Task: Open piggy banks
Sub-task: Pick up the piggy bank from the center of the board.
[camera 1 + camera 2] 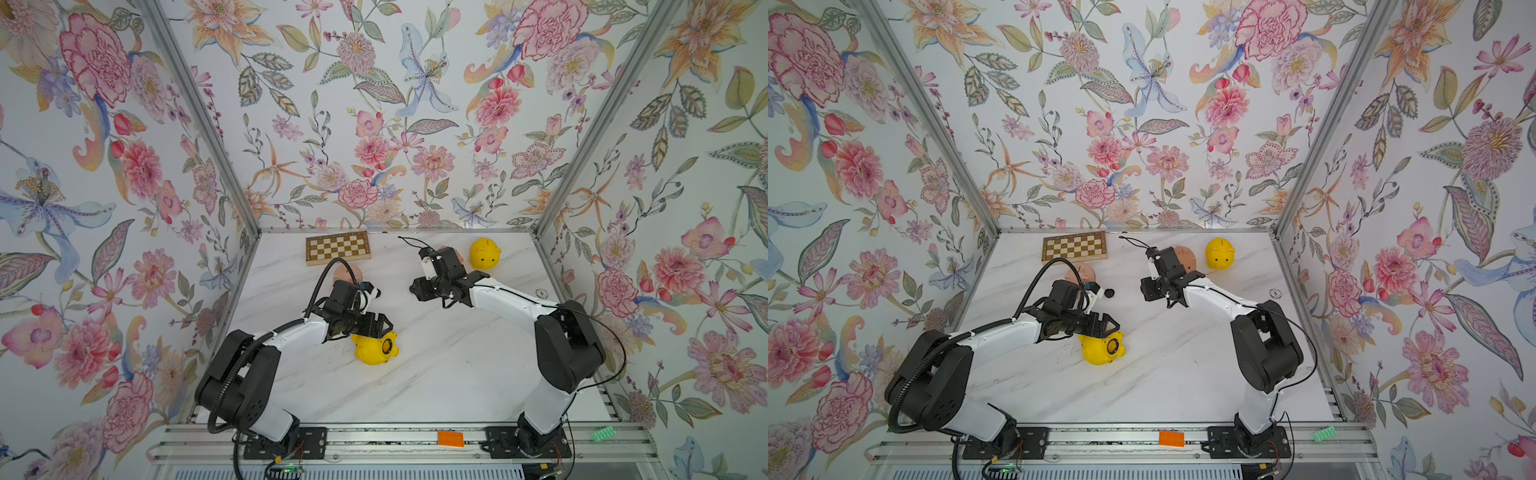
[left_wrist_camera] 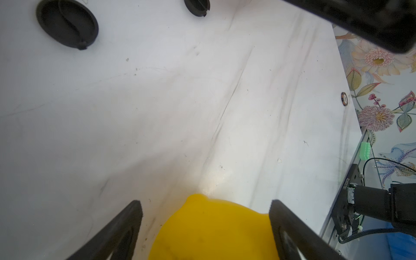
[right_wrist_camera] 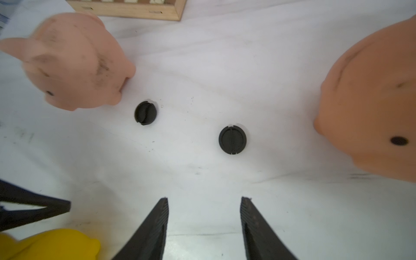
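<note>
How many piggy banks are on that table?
4. The near yellow pig lies at the left tool; left pink pig behind the left arm; right pink pig partly hidden by the right arm; far yellow pig beside it.

Flowered wallpaper (image 1: 374, 124) covers three walls around a white marbled table (image 1: 436, 374); metal posts (image 1: 227, 166) mark the far corners.
</note>
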You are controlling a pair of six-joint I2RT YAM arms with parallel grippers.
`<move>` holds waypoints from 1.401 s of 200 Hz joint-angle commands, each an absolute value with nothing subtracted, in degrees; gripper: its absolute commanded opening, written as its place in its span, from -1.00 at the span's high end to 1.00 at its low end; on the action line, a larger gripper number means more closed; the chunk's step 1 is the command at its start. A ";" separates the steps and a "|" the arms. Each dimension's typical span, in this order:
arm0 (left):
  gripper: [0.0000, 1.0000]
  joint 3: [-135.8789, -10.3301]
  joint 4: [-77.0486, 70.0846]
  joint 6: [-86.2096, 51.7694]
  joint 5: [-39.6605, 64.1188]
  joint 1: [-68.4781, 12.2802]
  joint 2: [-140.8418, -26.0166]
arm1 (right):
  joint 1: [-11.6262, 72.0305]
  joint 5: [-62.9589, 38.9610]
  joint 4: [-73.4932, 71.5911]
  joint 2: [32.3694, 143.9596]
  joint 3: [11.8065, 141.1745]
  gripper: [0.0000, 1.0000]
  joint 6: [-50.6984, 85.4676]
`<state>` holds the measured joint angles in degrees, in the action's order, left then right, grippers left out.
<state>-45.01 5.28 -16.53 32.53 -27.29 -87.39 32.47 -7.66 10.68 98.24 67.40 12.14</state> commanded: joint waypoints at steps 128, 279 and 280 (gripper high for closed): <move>-0.98 -40.77 -0.08 -22.04 34.64 -24.76 -81.57 | 55.56 -28.43 -14.74 71.82 34.45 -0.42 34.46; -0.98 -35.02 -5.57 -26.28 37.49 -23.18 -79.10 | 61.94 -28.65 -33.77 87.05 32.39 -0.50 40.10; -0.98 -35.00 -5.55 -26.32 37.46 -23.15 -79.06 | 61.95 -28.56 -33.80 87.12 32.41 -0.50 40.13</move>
